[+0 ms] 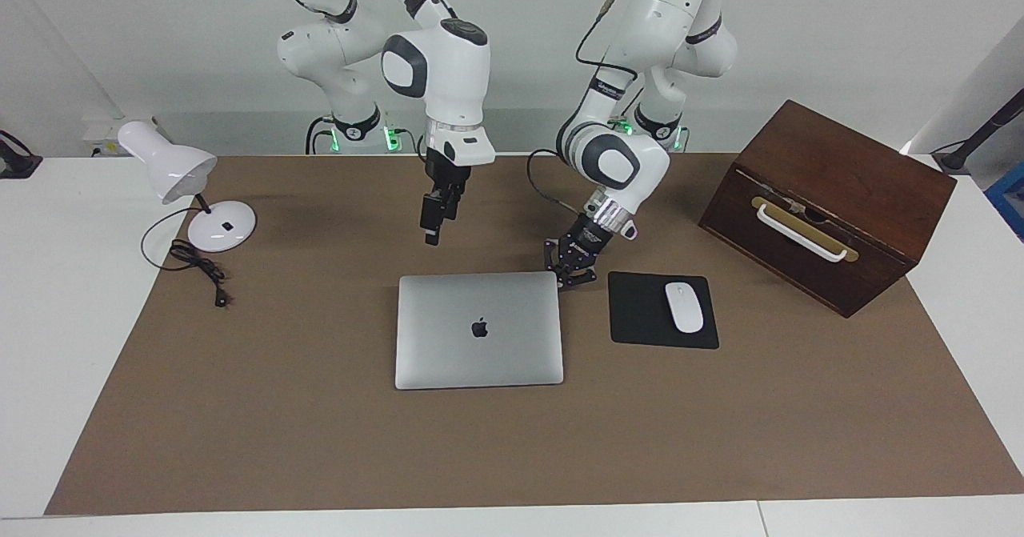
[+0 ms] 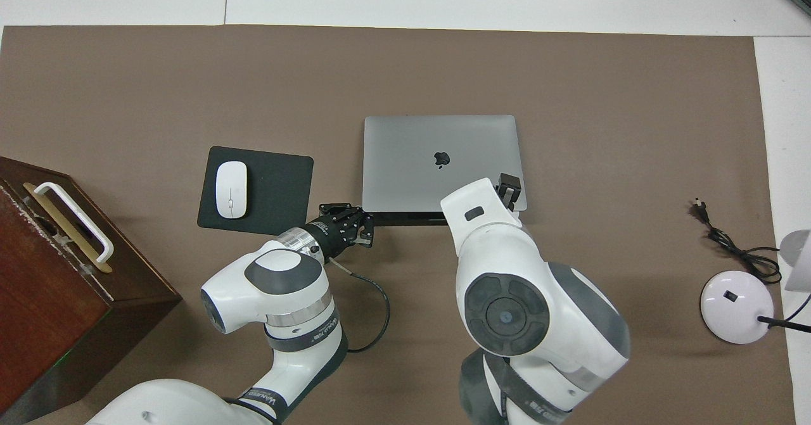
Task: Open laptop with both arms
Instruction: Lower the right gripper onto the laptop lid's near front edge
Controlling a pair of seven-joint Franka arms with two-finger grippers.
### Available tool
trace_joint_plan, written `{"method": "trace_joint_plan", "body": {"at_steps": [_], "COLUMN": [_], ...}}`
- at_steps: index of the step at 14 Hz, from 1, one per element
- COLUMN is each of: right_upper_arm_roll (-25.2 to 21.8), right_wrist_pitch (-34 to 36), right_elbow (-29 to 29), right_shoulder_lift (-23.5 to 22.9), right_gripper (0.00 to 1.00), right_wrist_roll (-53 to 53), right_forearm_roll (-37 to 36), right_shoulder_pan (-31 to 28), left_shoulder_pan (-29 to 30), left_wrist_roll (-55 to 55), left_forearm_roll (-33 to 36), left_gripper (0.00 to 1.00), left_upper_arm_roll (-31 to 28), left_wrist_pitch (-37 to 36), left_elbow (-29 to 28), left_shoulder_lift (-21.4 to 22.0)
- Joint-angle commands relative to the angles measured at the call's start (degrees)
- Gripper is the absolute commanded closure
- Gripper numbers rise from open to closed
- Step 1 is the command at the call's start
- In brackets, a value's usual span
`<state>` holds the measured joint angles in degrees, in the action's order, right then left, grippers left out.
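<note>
The laptop (image 1: 478, 329) (image 2: 440, 159) lies closed and flat on the brown mat, its logo facing up. My left gripper (image 1: 566, 280) (image 2: 367, 235) is shut and low over the mat, right at the laptop's corner that is nearest the robots on the left arm's end. Whether it touches the laptop I cannot tell. My right gripper (image 1: 432, 237) (image 2: 510, 190) hangs in the air, pointing down, over the laptop's edge nearest the robots, toward the right arm's end. It holds nothing.
A black mouse pad (image 1: 640, 313) with a white mouse (image 1: 684, 306) lies beside the laptop toward the left arm's end. A dark wooden box (image 1: 828, 201) stands past it. A white desk lamp (image 1: 192, 193) and its cable (image 1: 200, 269) sit toward the right arm's end.
</note>
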<state>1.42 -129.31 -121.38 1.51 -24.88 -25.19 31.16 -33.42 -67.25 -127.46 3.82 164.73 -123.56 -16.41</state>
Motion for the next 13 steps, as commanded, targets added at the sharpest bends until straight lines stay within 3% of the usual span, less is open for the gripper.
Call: {"method": "trace_joint_plan", "body": {"at_steps": [1, 13], "right_upper_arm_roll": [-0.2, -0.2], "right_wrist_pitch": [-1.7, -7.0], "right_elbow": [0.3, 0.3], "right_shoulder_lift": [-1.8, -6.7], "right_gripper": [0.00, 0.00], "right_wrist_roll": [-0.2, 3.3], "right_forearm_roll": [-3.1, -9.0], "right_shoulder_pan": [0.1, 1.4], "left_shoulder_pan": [-1.2, -2.1], "left_wrist_roll": [1.5, 1.5], "left_forearm_roll": [-2.0, -1.9], "left_gripper": [1.00, 1.00], "left_upper_arm_roll": [-0.7, -0.8], "left_wrist_pitch": [1.8, 1.8], "left_elbow": [2.0, 1.9], "left_shoulder_lift": [-1.5, -3.1]}}
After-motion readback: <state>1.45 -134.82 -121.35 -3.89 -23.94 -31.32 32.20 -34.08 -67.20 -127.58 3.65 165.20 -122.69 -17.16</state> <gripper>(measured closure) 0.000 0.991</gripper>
